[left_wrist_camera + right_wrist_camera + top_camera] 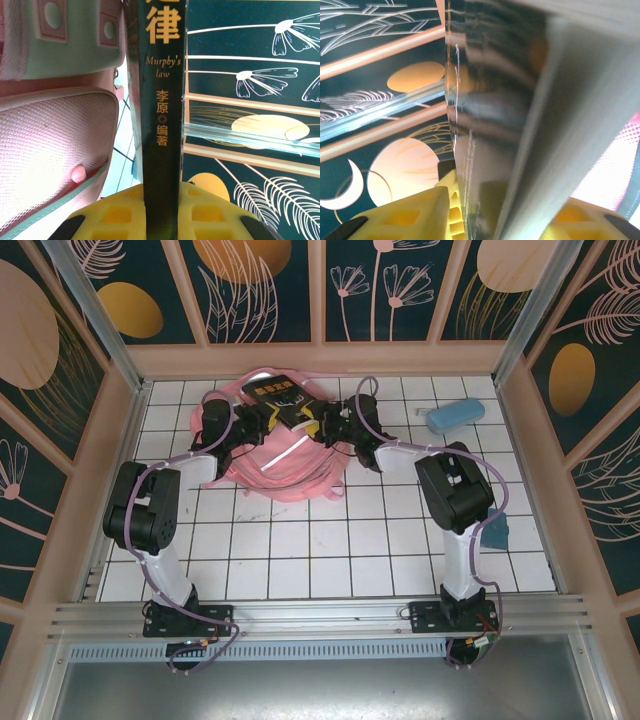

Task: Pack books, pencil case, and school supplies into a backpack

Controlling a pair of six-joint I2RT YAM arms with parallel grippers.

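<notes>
backpack (290, 475): on counter (330, 540), interior unseen
book (283, 395): held over backpack
left hand (161, 217): clamped on book
right hand (485, 215): around book; grip cannot be told
pencil case (455, 416): on counter

A white tiled table (300, 540) sits enclosed by dark floral wall panels (265, 290).

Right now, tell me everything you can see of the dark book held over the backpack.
The dark book has a glossy, near-black cover with orange-yellow lettering, its spine reading "Murphy's law" among Chinese characters, and pale page edges. It is closed and held above the pink backpack. The left gripper clamps its spine; the right gripper straddles its page side.
</notes>
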